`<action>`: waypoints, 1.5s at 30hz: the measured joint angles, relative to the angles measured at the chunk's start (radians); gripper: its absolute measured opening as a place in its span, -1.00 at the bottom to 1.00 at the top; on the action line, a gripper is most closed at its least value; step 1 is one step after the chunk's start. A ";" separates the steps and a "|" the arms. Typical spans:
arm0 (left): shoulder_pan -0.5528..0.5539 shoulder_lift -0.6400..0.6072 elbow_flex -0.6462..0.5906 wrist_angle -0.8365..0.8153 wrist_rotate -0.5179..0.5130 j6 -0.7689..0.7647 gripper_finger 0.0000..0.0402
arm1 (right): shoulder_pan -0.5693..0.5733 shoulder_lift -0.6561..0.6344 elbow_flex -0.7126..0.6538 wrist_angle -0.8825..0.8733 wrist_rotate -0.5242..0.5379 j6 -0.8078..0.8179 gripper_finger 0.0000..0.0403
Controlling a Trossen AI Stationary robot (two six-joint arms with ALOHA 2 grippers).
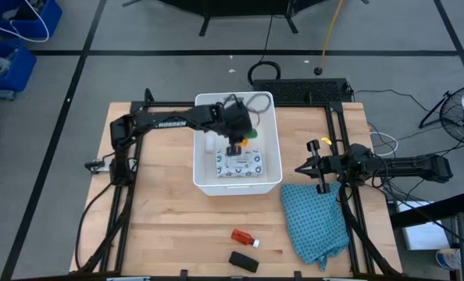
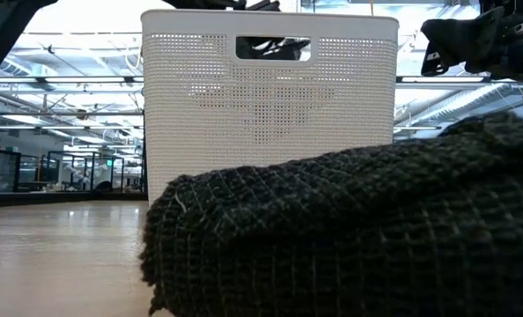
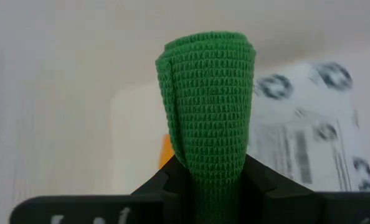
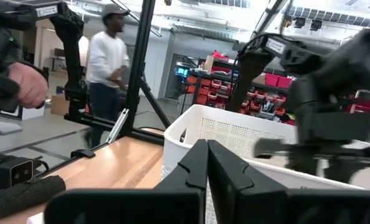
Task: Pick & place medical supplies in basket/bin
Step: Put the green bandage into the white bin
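From above we saw the left claw [image 1: 236,148] reaching down inside the large white rectangular plastic tub [image 1: 203,176] over the white printed flat packet [image 1: 243,164], while the red tube with a white cap [image 1: 244,237] and the black oblong [image 1: 244,261] lay on the wooden desk [image 1: 165,226] beside the teal checked cloth [image 1: 316,218]. Through the left wrist camera we found that claw clenched on the green knitted oblong roll [image 3: 207,106], and through the right wrist camera the right claw [image 4: 207,163] was pinched together on nothing, near the tub.

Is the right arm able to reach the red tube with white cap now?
Probably yes. The red tube with white cap lies uncovered on the wooden table, and the right tool, shut and empty, hovers nearby beside the teal checked cloth.
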 joint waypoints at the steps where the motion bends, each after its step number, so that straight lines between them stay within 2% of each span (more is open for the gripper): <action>1: -0.015 0.003 0.000 -0.006 -0.008 0.049 -0.62 | 0.000 0.000 0.000 0.000 0.000 0.000 -1.00; 5: -0.057 0.009 -0.002 0.003 -0.058 0.144 -0.62 | 0.000 0.000 0.000 0.000 0.001 -0.002 -1.00; 21: -0.035 0.212 0.000 0.024 -0.044 0.095 -0.62 | 0.000 0.000 0.000 -0.013 0.002 -0.007 -1.00; 34: -0.035 0.220 -0.002 0.017 -0.025 0.084 -0.60 | 0.000 0.000 0.000 -0.038 0.003 -0.001 -1.00; 38: -0.036 0.197 -0.004 -0.009 -0.018 0.068 -0.44 | 0.000 0.000 0.000 -0.038 0.003 0.000 -1.00; 42: -0.038 0.161 -0.004 -0.038 -0.001 0.062 -0.12 | 0.000 0.000 0.000 -0.038 0.003 0.000 -1.00; 45: -0.045 0.129 -0.004 -0.051 -0.044 0.060 0.13 | 0.000 0.000 0.000 -0.038 0.003 0.000 -1.00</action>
